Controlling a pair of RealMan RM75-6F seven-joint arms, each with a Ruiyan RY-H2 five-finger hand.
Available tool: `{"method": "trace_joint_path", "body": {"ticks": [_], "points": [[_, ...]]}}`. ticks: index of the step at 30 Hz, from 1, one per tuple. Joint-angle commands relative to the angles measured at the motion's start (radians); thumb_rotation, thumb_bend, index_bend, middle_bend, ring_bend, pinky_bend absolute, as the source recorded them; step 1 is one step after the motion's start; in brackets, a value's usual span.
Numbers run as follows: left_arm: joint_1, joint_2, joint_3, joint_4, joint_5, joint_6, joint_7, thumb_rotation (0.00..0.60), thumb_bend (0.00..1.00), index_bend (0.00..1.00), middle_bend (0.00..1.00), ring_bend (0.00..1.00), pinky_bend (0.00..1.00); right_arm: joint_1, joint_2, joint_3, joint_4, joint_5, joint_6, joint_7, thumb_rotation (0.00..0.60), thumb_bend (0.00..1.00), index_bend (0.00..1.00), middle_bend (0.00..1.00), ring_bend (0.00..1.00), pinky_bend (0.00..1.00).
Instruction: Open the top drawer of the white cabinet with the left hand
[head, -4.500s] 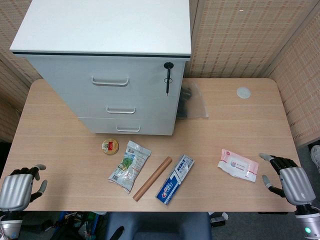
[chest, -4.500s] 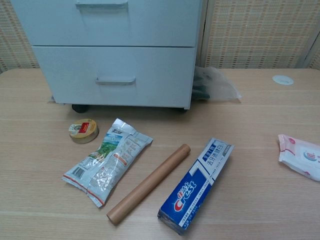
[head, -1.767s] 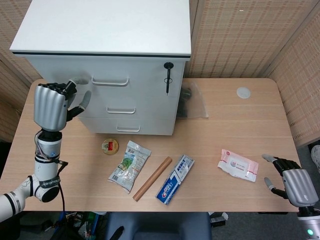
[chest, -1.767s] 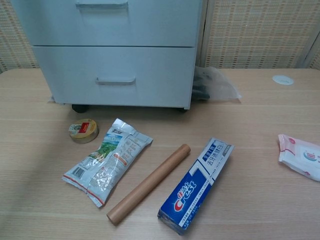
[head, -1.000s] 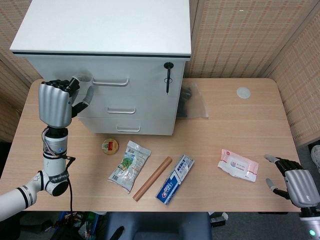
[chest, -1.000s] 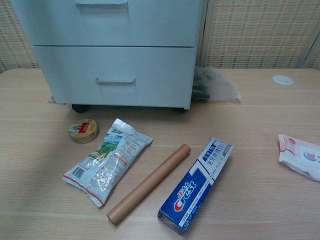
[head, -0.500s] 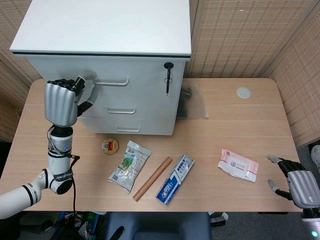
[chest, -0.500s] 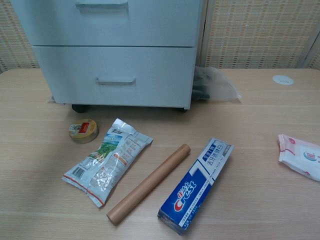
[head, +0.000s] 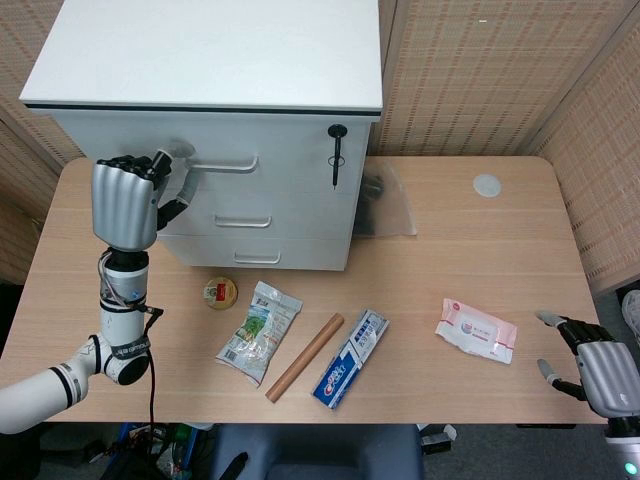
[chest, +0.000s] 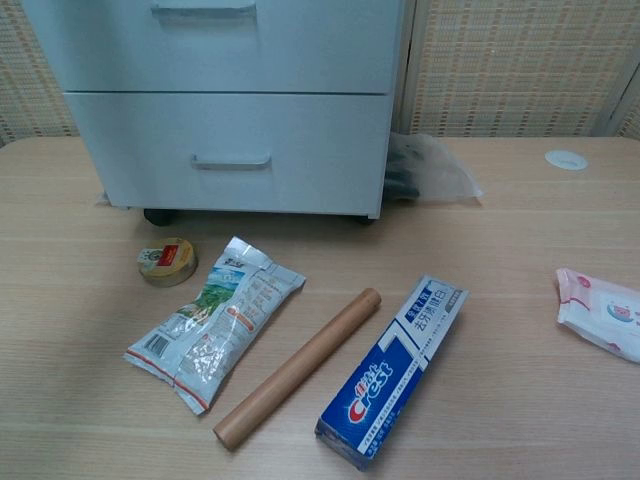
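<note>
The silver left hand (head: 124, 203) is seen in the head view raised in front of the tall white three-drawer cabinet (head: 215, 120), its back turned to the camera and its fingers (head: 163, 171) curled toward the left end of the curved silver handle (head: 218, 165) of the top drawer (head: 205, 150). Whether the handle is actually gripped cannot be told, though the thumb and index fingertips are in view by its left end. The top drawer front is seen flush with the cabinet face, which stands at the far left of the light wooden desk (head: 450, 250). A black key (head: 336, 155) is seen hanging from the lock at the drawer's right edge.

Below the cabinet, toward the near edge, a small round tin with a red and yellow label (chest: 166, 260) is placed, with a crumpled green and white snack packet (chest: 214, 319) just beside it. A tan cardboard tube (chest: 297, 368) and a blue and white toothpaste box (chest: 392, 369) are laid side by side to the right. A clear plastic bag with dark contents (chest: 425, 170) is tucked against the cabinet's right side. A pink and white wipes packet (head: 476, 329) is placed near the right edge, and a small white disc (head: 486, 185) near the far right corner.

The silver right hand (head: 598, 373) is held off the near right corner, fingers spread, with nothing in it.
</note>
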Motion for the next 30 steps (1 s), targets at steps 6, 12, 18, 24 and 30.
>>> {"method": "trace_joint_path", "body": {"ticks": [6, 12, 18, 24, 30], "points": [[-0.005, -0.004, 0.000, 0.007, -0.005, 0.004, -0.005, 0.600, 0.14, 0.49, 1.00, 0.96, 1.00, -0.001, 0.001, 0.000, 0.001, 0.001, 0.000, 0.001, 0.600, 0.25, 0.23, 0.32, 0.31, 0.31], [-0.005, -0.007, 0.003, 0.012, -0.001, 0.015, -0.011, 0.600, 0.14, 0.49, 1.00, 0.96, 1.00, -0.002, 0.002, 0.001, 0.001, 0.002, -0.001, 0.001, 0.600, 0.24, 0.23, 0.32, 0.31, 0.31], [-0.009, -0.010, 0.003, 0.016, -0.002, 0.019, -0.015, 0.600, 0.14, 0.49, 1.00, 0.96, 1.00, -0.002, 0.002, 0.001, 0.000, 0.002, -0.001, 0.001, 0.600, 0.24, 0.23, 0.32, 0.31, 0.31], [-0.015, -0.015, 0.005, 0.021, -0.003, 0.018, -0.014, 0.600, 0.14, 0.50, 1.00, 0.97, 1.00, -0.004, 0.002, 0.001, 0.002, 0.003, 0.000, 0.003, 0.600, 0.24, 0.23, 0.32, 0.31, 0.31], [-0.018, -0.017, 0.004, 0.019, -0.007, 0.018, -0.016, 0.600, 0.14, 0.52, 1.00, 0.97, 1.00, -0.006, 0.002, 0.002, 0.006, 0.006, 0.001, 0.007, 0.600, 0.24, 0.23, 0.32, 0.31, 0.31]]}}
